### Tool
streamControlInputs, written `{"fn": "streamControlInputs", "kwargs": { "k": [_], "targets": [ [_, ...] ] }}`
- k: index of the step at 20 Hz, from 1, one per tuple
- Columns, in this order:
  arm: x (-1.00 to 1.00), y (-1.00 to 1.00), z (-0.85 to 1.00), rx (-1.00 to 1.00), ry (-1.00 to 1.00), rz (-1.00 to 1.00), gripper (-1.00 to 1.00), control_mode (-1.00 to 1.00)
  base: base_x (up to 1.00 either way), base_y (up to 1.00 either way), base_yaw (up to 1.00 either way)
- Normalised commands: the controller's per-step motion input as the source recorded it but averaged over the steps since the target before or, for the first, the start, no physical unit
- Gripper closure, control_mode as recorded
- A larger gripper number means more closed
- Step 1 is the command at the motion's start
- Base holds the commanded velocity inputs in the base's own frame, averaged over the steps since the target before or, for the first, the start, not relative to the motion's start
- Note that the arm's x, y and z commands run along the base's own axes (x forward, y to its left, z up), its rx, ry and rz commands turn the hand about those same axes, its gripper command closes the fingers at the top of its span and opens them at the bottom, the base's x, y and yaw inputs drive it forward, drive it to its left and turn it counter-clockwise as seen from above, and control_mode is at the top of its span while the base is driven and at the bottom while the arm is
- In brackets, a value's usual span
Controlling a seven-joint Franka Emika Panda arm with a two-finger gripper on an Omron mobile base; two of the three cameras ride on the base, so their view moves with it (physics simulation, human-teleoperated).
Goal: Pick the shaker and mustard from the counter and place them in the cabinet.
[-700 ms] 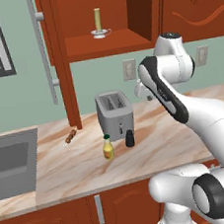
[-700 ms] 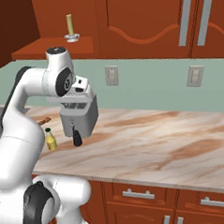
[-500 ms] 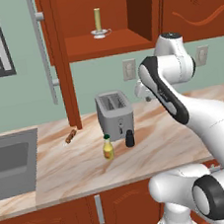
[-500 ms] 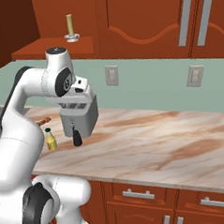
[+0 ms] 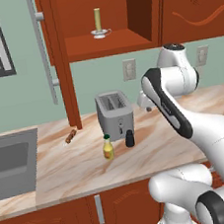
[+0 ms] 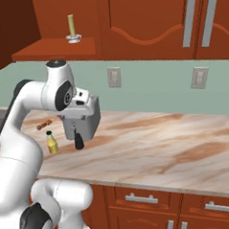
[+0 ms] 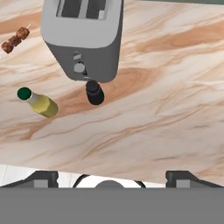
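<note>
From the left base view, the shaker (image 5: 129, 138) and mustard (image 5: 108, 148) stood on the bench (image 5: 81, 170) by the toaster (image 5: 115, 114); the cabinet (image 5: 104, 20) held just a candle (image 5: 98, 23). Right base view: nothing carried yet. Hand view: fingers (image 7: 43, 177) spread wide, empty, high over the shaker, lining up I guess.

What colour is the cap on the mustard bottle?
Green, on the yellow mustard bottle; clearest in the hand view.
</note>
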Motion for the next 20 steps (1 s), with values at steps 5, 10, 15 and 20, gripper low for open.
{"fn": "streamControlInputs", "kwargs": {
  "k": [5, 10, 15, 20],
  "targets": [
    [0.0, 0.05, -0.3, 0.0, 0.0, 0.01, -1.0, -1.0, 0.0, 0.0, 0.0],
    [0.0, 0.1, -0.24, 0.0, 0.0, 0.01, -1.0, -1.0, 0.0, 0.0, 0.0],
    [0.0, 0.17, -0.26, 0.0, 0.0, 0.02, -1.0, -1.0, 0.0, 0.0, 0.0],
    [0.0, 0.14, -0.3, 0.0, 0.0, 0.03, -1.0, -1.0, 0.0, 0.0, 0.0]
  ]
}}
